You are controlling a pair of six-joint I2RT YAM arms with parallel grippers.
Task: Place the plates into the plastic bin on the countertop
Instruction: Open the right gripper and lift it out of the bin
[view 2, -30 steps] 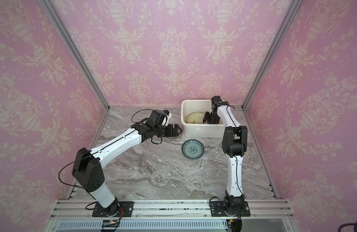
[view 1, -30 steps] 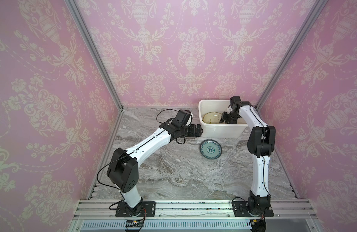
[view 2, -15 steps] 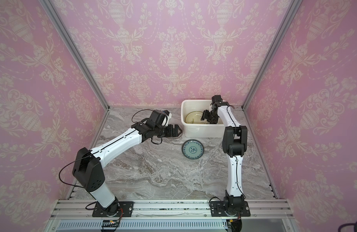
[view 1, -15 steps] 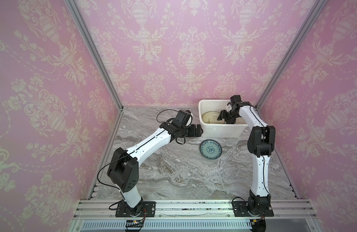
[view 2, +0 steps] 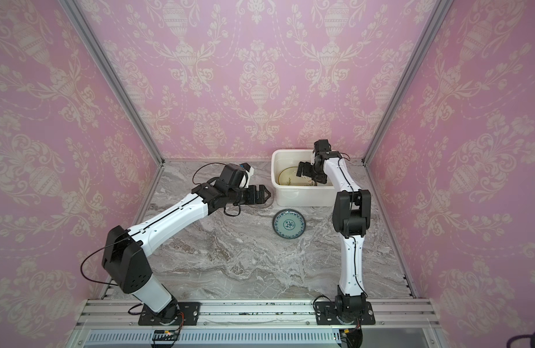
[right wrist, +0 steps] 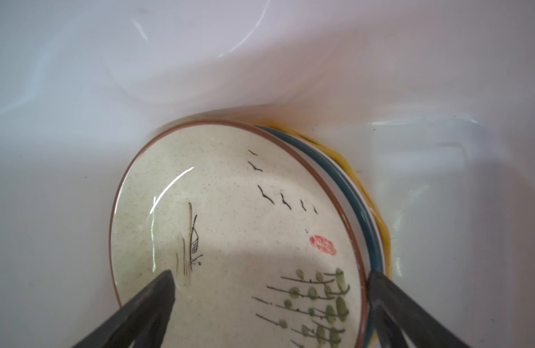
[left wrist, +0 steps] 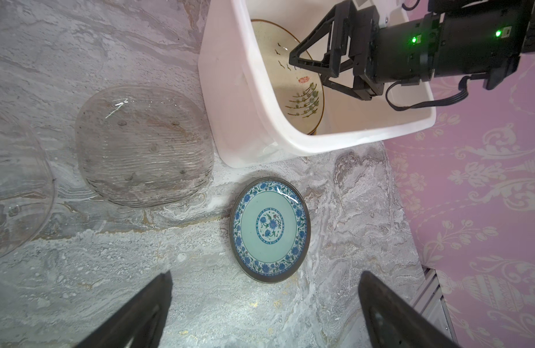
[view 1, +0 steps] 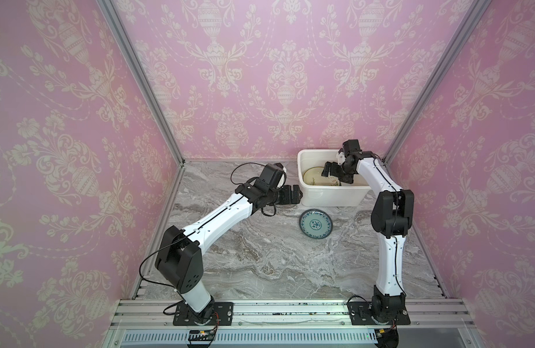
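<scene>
Beside the plastic bin, both top views: the left gripper hangs spread wide and empty at the bin's outer side wall; a top view shows a thin gap between them.
Right gripper, both top views: the right gripper reaches below the bin's rim, jaws parted over a cream plate.
Room, both top views: bare countertop stretches behind the left gripper to the aluminium rail. The bin's far and right sides sit close to the pink walls.
Teal plate, both top views: flat on the marble, just beyond the left gripper's tips, near the bin's front wall.
Left wrist view: fingers wide, nothing between them. A narrow strip of marble separates the teal plate from the bin's corner.
Seen only here: a clear glass plate ahead of the tips, just beside the bin wall, contact unclear. A second clear plate is cut by the frame edge.
Right wrist view: tips far apart, gripping nothing, one over the cream plate's face, one just outside its brown rim.
Seen only here: a blue-rimmed plate and a yellow plate stacked under the cream one, close against a bin wall ahead of the tips.
</scene>
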